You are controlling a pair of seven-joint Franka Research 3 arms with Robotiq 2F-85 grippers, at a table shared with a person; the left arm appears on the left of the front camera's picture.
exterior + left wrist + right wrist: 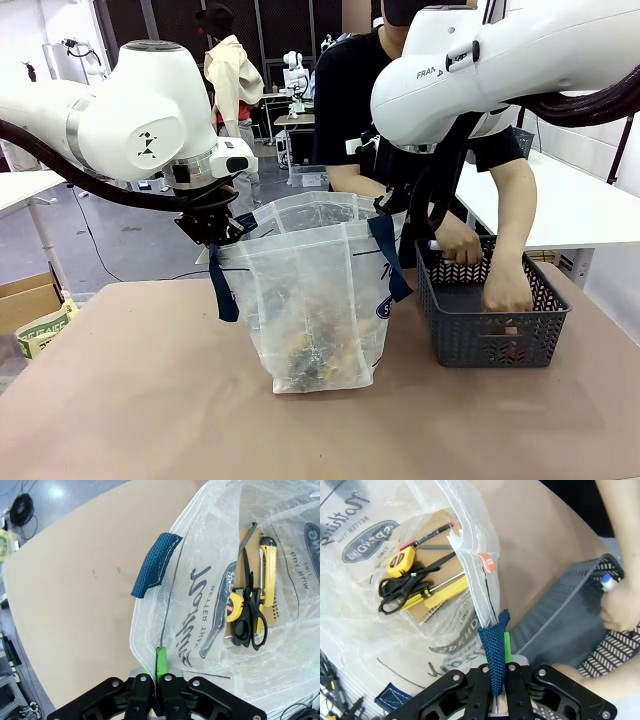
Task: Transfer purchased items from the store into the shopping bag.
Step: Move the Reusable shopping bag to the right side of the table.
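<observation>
Left gripper (158, 656): clamped shut on the thin plastic rim of the bag (210, 540), holding that side up.
Right gripper (499, 645): closed on a woven navy strap (490, 635) and the rim beside it.
Bag: upright on the table (130, 400), mouth spread between the arms — crinkly, see-through film.
Inside: black scissors (250, 615), yellow tape measure (234, 606), yellow knife (268, 565), lying on a brown notebook (440, 522).
Basket (490, 335): dark grey plastic mesh just beside the bag; a person's hands (508, 288) reach into it.
Progress: partly done, by my reading — more seems left in the basket.

Glossy translucent plastic shopping bag (310, 290), woven cloth handles (156, 565), matt perforated plastic basket (490, 338)
</observation>
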